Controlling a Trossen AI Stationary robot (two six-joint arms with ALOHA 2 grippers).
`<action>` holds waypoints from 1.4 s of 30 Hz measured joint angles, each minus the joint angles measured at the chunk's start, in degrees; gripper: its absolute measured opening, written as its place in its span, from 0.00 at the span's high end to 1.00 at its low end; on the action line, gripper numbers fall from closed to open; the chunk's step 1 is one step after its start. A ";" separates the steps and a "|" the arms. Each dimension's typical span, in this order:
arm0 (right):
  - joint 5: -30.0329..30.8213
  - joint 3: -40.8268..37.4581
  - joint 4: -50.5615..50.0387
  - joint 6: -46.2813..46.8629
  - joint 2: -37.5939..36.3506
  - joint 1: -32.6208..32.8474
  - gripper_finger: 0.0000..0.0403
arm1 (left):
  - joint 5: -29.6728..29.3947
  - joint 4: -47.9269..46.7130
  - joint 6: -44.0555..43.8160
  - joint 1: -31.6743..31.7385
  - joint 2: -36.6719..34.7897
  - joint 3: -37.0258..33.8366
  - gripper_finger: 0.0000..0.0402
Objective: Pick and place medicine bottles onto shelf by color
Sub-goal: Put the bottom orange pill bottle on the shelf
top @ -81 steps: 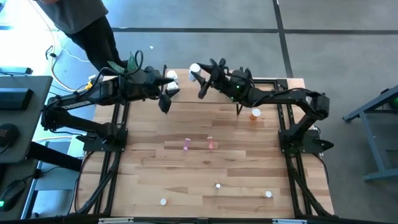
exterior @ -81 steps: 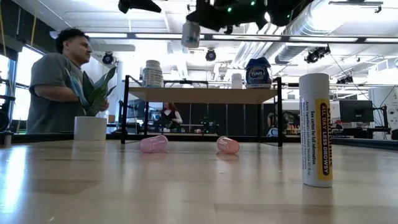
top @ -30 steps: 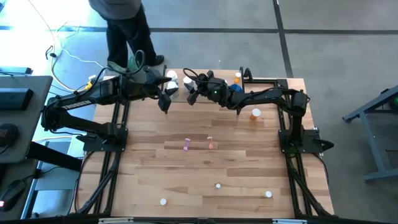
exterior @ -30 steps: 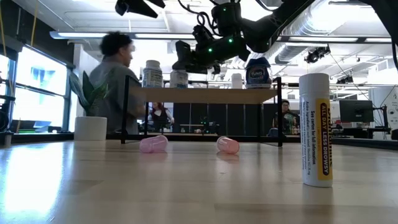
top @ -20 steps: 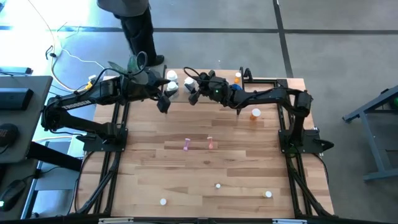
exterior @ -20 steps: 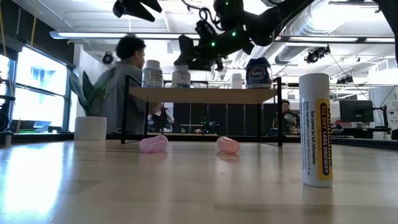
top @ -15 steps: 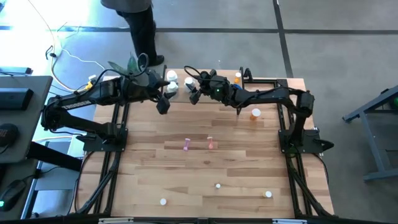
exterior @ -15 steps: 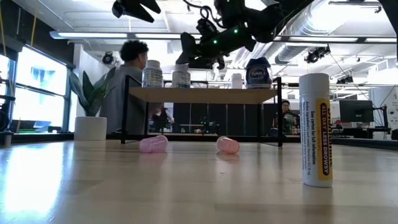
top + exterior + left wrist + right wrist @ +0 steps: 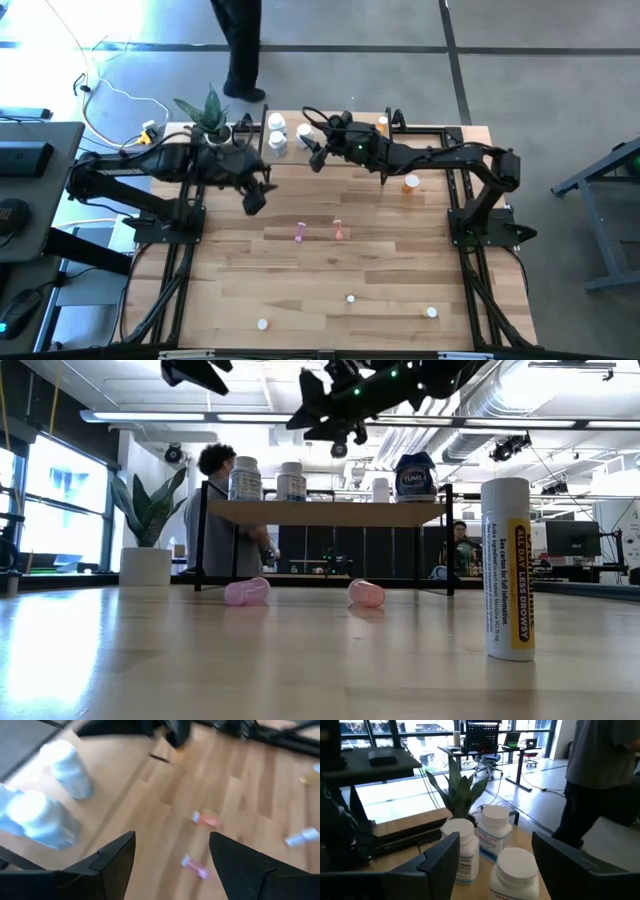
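- A potted plant (image 9: 208,112) stands at the far-left corner of the wooden surface (image 9: 330,290), at about eleven o'clock in the overhead view.
- The left gripper (image 9: 252,197) hangs above the surface at about ten o'clock from centre. Its jaws stand wide apart with nothing between them, as its wrist view shows.
- Two pink bottles (image 9: 300,233) lie on their sides near the centre of the surface, close beside each other and ahead of the left gripper.
- The shelf (image 9: 325,512) runs along the far edge at twelve o'clock. Three white bottles (image 9: 492,832) stand grouped at its left end; a blue bottle (image 9: 415,477) sits toward its right.
- The right gripper (image 9: 316,158) hovers just beside those white bottles, jaws open and empty, touching none of them.
- A white-capped orange bottle (image 9: 411,183) stands on the surface at two o'clock.
- Small white bottles (image 9: 350,298) are scattered along the near edge, from seven to five o'clock.
- Judgement: a white bottle appears freshly placed. The next step is probably fetching a small white bottle, which calls for lowering over a bottle that may tip.
- A person (image 9: 222,510) stands beyond the far edge.
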 joint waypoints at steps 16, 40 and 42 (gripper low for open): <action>6.10 0.00 -8.22 4.40 -7.55 5.76 0.41 | -4.33 3.30 -14.17 -23.71 0.02 -11.37 0.40; 6.39 0.02 -21.61 17.07 -11.77 14.09 0.41 | -4.61 19.78 -21.64 -46.69 14.06 -15.80 0.40; 6.51 0.02 -21.65 17.09 -11.77 14.52 0.41 | -3.93 20.74 -21.82 -47.49 15.53 -15.78 0.40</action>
